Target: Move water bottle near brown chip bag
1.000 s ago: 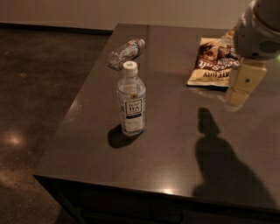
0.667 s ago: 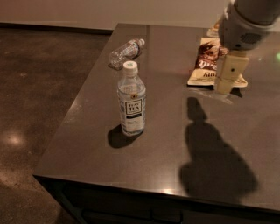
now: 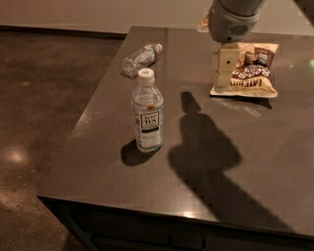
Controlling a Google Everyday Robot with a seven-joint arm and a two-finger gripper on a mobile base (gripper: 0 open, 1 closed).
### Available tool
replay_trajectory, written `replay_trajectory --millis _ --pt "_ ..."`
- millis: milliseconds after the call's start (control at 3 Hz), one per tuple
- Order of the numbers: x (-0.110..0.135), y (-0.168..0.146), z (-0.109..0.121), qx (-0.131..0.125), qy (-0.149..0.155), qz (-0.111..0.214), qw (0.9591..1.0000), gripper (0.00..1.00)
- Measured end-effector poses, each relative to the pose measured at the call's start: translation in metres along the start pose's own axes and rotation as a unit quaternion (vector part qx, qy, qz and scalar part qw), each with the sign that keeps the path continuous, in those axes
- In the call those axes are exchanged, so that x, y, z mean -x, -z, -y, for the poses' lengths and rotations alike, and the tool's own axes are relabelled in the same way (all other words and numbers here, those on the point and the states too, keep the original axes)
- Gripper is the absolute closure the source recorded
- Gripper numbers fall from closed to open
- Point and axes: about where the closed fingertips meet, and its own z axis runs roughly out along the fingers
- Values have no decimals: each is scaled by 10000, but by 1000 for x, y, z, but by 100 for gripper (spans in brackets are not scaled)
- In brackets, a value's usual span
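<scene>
- The water bottle (image 3: 141, 59) lies on its side at the far left corner of the table, cap pointing right. It is just where it was a second ago and nothing touches it.
- The taller tea bottle (image 3: 147, 113) stands upright in front of it, nearer the camera, and has not moved either.
- The arm's shadow (image 3: 206, 147) has slid leftward across the tabletop, now reaching toward the middle.
- The gripper (image 3: 226, 68) has swung left from the right edge and now hangs over the left edge of the brown chip bag (image 3: 252, 71). I cannot tell whether it is spread or closed, and it holds nothing.
- The brown chip bag lies flat at the far right, well apart from the water bottle.
- My judgement: the arm is travelling toward the water bottle, the reach is underway, and the grasp has not begun.
- To the left, a dark polished floor (image 3: 39, 108) shows faint glints.
- The table (image 3: 274, 162) is dark, smooth and slightly reflective.
- A pale wall (image 3: 98, 10) runs along the far side.
</scene>
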Motion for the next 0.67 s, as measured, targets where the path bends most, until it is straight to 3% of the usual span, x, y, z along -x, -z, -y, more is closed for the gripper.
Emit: replay_trajectory --millis 333,667 --pt "28 -26 32 -55 765 -31 9970 0" --pt "44 -41 49 9 1417 31 9899 0"
